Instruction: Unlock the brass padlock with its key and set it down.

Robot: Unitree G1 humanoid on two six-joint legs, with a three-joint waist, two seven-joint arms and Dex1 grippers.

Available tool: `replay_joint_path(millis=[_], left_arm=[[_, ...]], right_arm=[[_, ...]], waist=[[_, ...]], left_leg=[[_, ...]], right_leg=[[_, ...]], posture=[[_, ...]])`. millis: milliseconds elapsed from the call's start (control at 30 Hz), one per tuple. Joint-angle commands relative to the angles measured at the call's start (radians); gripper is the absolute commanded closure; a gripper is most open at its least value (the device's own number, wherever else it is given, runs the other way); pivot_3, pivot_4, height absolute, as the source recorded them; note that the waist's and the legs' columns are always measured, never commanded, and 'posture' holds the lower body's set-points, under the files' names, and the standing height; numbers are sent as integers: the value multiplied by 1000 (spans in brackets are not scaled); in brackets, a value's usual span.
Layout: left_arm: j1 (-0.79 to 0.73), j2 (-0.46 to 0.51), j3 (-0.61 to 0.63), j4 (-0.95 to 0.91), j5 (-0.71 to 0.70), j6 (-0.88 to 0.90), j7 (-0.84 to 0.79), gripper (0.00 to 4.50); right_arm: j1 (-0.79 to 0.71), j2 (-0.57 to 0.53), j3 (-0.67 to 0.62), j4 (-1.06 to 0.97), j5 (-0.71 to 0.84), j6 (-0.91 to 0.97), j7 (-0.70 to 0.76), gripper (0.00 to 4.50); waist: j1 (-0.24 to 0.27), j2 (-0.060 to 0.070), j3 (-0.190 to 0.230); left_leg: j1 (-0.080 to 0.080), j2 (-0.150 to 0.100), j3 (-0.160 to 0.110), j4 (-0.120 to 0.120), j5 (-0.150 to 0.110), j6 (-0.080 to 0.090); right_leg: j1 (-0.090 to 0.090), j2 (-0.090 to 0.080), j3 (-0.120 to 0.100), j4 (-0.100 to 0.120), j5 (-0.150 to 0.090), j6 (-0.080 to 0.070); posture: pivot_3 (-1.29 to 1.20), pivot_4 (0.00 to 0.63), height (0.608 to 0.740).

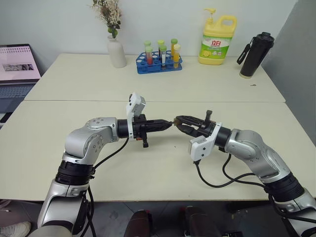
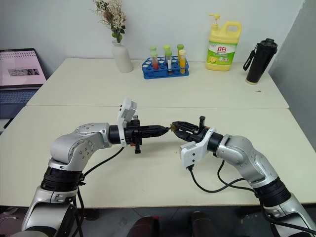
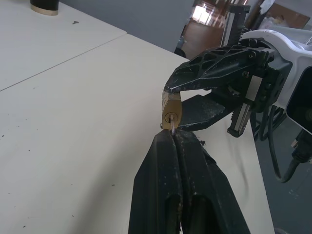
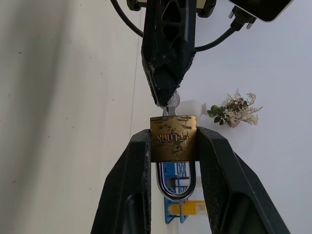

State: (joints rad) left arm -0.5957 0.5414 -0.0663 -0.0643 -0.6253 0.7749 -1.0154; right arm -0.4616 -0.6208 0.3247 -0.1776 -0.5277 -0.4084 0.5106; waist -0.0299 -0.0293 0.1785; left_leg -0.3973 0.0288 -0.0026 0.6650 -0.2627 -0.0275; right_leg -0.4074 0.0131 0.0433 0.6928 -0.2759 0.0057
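The brass padlock is golden with a silvery shackle, the key silvery, both grippers' fingers black — over a cream table.

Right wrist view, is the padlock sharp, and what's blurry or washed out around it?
Right wrist view: the padlock is crisp, its stamped lettering showing, and the flowers behind look soft against a bright, pale background. Left wrist view: the padlock's keyhole face is clear, while the room past the table edge is blurred.
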Motion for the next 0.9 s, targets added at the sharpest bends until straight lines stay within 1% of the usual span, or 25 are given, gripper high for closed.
replay_joint_path(millis=[33,267,367,467,633,833,867,900], left_arm=[[-20,-16,6,-7,-1,-22,-4,4500],[-23,-26,28,-9,-43,8,-23,4500],[-26,-20,29,-4,-39,12,-18,3907],[-26,-23,26,2,-8,-33,-3,2995],[-30,-17,25,10,-19,-25,-19,1462],[-25,-21,18,6,-23,-22,-34,1451],[-27,-24,19,9,-22,-22,-33,1844],[-28,-25,21,12,-23,-20,-32,2072]], right_arm=[[-20,1,-31,-45,24,-17,4,3564],[-15,2,-32,-45,29,-23,17,3564],[-12,1,-32,-45,31,-26,19,3564],[-14,3,-33,-41,32,-29,22,3564],[-14,1,-34,-36,34,-35,25,3564],[-18,4,-34,-31,39,-37,29,3564],[-18,4,-34,-31,40,-37,30,3564],[-18,4,-34,-32,40,-38,31,3564]], waist=[[0,0,0],[0,0,0],[0,0,0],[0,0,0],[0,0,0],[0,0,0],[0,0,0],[0,0,0]], left_leg=[[0,0,0,0,0,0],[0,0,0,0,0,0],[0,0,0,0,0,0],[0,0,0,0,0,0],[0,0,0,0,0,0],[0,0,0,0,0,0],[0,0,0,0,0,0],[0,0,0,0,0,0]], right_leg=[[0,0,0,0,0,0],[0,0,0,0,0,0],[0,0,0,0,0,0],[0,0,0,0,0,0],[0,0,0,0,0,0],[0,0,0,0,0,0],[0,0,0,0,0,0],[0,0,0,0,0,0]], posture=[[0,150,740],[0,150,740],[0,150,740],[0,150,740],[0,150,740],[0,150,740],[0,150,740],[0,150,740]])
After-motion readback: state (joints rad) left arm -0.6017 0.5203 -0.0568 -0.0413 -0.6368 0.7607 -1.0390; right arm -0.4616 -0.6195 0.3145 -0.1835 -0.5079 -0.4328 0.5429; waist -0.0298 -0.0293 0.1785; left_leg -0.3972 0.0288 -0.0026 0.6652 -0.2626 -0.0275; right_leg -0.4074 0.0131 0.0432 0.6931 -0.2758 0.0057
